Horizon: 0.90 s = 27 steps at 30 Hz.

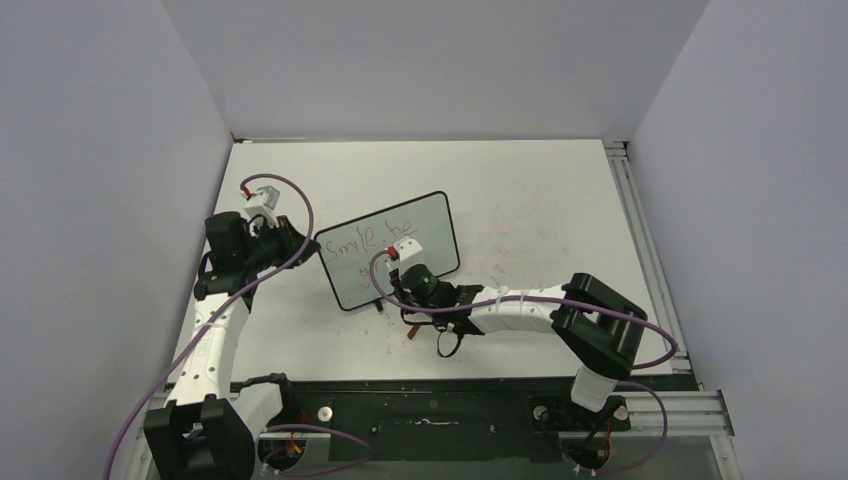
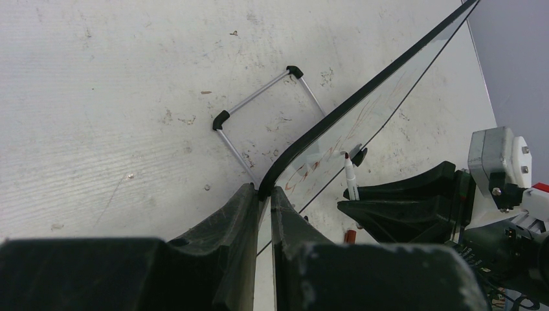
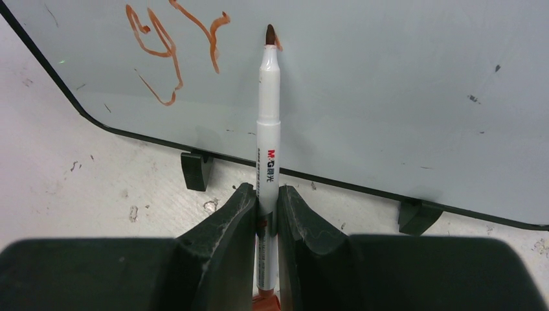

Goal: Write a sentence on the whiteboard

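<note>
Whiteboard [image 1: 392, 250] is standing on its little black feet [image 3: 196, 170] a bit left of the middle of the table [image 1: 530, 200], leaning back on a wire stand [image 2: 257, 103] behind it. The left gripper [image 2: 264, 192] has its jaws pinched shut on the board's black frame, right at the rounded corner on the left side. The right gripper [image 3: 265, 193] is clamped around a white marker [image 3: 268, 110], which points straight out from between the fingers with its red tip touching the glossy surface low on the board. The sentence [image 1: 376, 238] so far: the top line reads "Smile, be" in thin red, and below it there are only a couple of loopy strokes, just left of the pen tip.
</note>
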{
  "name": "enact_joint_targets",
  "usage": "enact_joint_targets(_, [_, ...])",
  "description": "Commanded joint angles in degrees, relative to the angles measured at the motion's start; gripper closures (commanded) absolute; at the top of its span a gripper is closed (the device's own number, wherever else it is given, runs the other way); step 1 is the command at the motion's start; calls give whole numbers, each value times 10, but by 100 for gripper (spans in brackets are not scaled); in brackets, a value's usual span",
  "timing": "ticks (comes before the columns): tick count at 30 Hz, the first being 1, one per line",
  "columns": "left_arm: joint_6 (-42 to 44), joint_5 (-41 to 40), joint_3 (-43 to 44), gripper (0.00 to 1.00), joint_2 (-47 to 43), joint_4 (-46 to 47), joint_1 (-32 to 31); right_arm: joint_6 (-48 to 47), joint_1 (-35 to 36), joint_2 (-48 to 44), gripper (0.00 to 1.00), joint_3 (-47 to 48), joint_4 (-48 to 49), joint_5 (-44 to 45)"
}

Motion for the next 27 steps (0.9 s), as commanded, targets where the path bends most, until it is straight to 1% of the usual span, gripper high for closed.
enact_joint_targets(1, [4,10,9,91,4,-11,-10,-5,-4,12,95,26,19,-3])
enact_joint_targets(27, [4,12,9,91,2,-10,-10,8,11,29,95,15,-6,-19])
